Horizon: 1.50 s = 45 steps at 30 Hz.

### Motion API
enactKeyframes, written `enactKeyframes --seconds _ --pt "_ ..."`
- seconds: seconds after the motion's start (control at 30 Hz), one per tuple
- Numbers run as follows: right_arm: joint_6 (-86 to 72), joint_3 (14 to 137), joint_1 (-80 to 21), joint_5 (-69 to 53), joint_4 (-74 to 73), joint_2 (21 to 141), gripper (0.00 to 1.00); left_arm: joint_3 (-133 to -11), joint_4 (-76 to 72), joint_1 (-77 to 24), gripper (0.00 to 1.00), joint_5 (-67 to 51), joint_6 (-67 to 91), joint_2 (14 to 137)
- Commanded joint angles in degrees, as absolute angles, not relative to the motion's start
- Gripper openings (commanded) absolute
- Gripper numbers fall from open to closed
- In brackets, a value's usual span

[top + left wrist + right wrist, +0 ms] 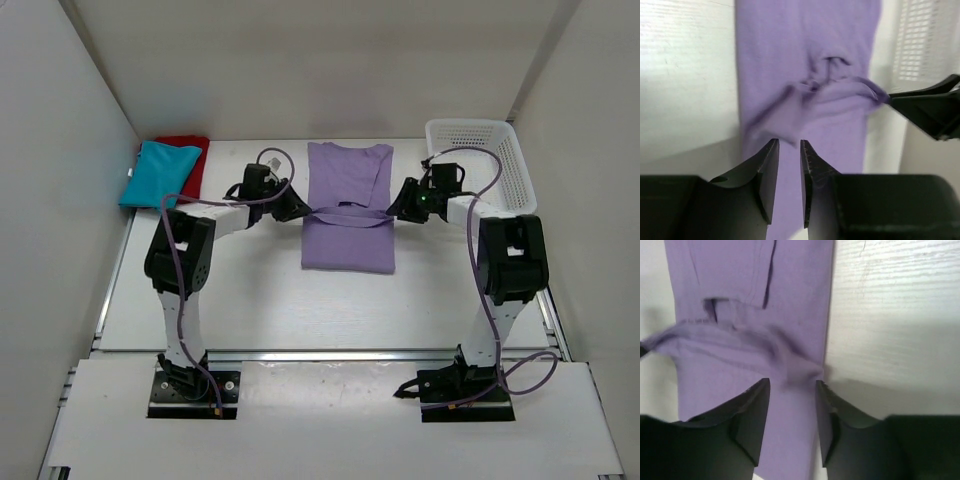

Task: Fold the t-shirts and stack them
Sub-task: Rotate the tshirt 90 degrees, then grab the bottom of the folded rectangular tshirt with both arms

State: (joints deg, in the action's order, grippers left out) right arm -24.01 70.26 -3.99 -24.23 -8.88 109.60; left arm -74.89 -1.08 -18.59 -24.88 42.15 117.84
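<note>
**Lavender shirt** (348, 250). It lies flat in the middle of the surface (260, 300), collar toward the far wall, between the two hands. A raised band of its cloth runs crosswise at mid-length, pulled taut from one side edge to the other.

**Left hand** (303, 212). It is at the shirt's left edge. The fingers are drawn nearly together, letting go of the left end of the band. In the left wrist view, a bunched corner of cloth meets the fingertips.

**Right hand** (393, 213). It is at the shirt's right edge, letting go of the right end of the band. Its own wrist view shows the fingers a little apart with cloth gathered between the tips.

**Shirt's look.** Plain pale purple. The sides appear folded inward into a long rectangle. Wrinkles gather around the lifted band, and a hemmed sleeve edge shows on the upper half.

**Red shirt** (188, 148) and **teal shirt** (158, 175). Both are folded at the far left corner, well apart from both hands. The teal one lies partly over the red.

**Basket** (515, 170). White mesh, at the far right corner.

**Hard to make out.** The band is blurred in both wrist views. The exact point of contact at each hand is hidden by the fingers.
</note>
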Motion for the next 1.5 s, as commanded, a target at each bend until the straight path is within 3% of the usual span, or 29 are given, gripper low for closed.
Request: enactKeyframes --seconds 0.0,0.03,0.1,0.17,0.23,0.3,0.43,0.7,0.9,0.93,1.03,1.13,1.33,1.47 --pt "-24.78 66.64 -4.39 -22.07 -3.09 101.19 0.42 -71.03 -9.91 -18.54 0.35 -26.1 47.09 107.5" --pt "-24.96 65.75 -5.0 -20.67 -2.99 99.68 0.47 -67.62 -12.72 -19.07 0.38 -25.76 48.5 104.79" --pt "-24.52 61.02 -6.67 -17.16 -0.97 94.59 0.48 -63.03 -14.15 -20.64 0.38 -23.74 48.17 101.26" --pt "-23.39 58.81 -10.26 -14.78 -0.7 92.47 0.34 -58.47 -13.62 -22.75 0.37 -22.25 47.55 98.62" --pt "-22.16 57.66 -12.46 -15.29 -0.44 92.55 0.08 -54.5 -16.15 -24.6 0.35 -22.76 47.98 98.44" --pt "-21.88 57.74 -14.93 -17.92 1.41 95.78 0.0 -50.99 -17.31 -26.71 0.34 -23.03 47.99 99.31" --pt "-21.36 58.19 -19.41 -17.58 -0.36 97.65 0.0 -49.05 -16.7 -27.42 0.3 -26.1 46.59 103.01" --pt "-26.72 36.15 -19.34 -13.37 7.2 84.91 0.0 -37.81 -22.22 -26.46 0.3 -27.32 47.28 100.2" --pt "-26.72 30.15 -18.19 -17.49 7.82 81.48 0.01 -34.37 -21.72 -27.15 0.35 -27.43 47.38 93.26" --pt "-26.54 29.54 -17.85 -17.32 7.13 79.3 0.03 -33.76 -21.01 -27.16 0.36 -27.25 46.59 90.99" --pt "-27.59 25.42 -15.22 -20.13 8.35 72.01 0.25 -33.4 -12.86 -26.9 0.42 -20.85 43.69 85.01" --pt "-27.34 23.03 -12.93 -19.25 7.64 68.03 0.39 -32.44 -8.54 -26.37 0.49 -14.86 40.61 82.71" --pt "-27.77 23.29 -9.76 -21.35 9.22 73.73 0.45 -34.28 -9.31 -25.48 0.52 -17.48 41.3 90.17" --pt "-28.82 23.99 -8.53 -23.29 11.78 78.55 0.4 -35.15 -10.81 -26.54 0.52 -17.67 42.18 94.12"
